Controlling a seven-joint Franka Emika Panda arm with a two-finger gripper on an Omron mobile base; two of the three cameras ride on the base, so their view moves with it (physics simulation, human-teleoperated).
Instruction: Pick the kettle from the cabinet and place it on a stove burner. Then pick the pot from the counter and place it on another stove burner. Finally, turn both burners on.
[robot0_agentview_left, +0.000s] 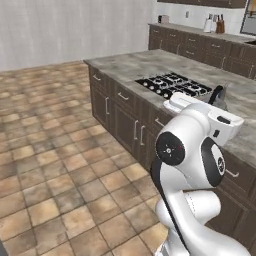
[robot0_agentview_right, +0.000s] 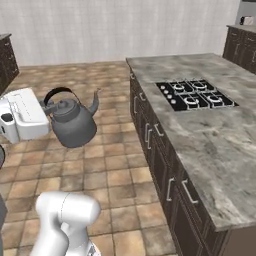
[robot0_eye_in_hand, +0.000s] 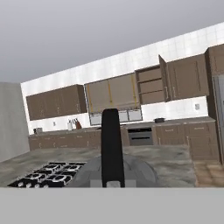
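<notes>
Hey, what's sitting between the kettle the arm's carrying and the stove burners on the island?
Nothing stands there. In the right base view, only tiled floor and bare marbled island counter separate the kettle from the stove burners.

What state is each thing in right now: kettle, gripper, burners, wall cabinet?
Kettle: held off the floor by its handle, upright, beside the island.
Gripper: shut on the kettle's handle.
Burners: all four bare, no flame showing.
Wall cabinet: door open, shelves look bare.
Pot: on the far counter.
</notes>
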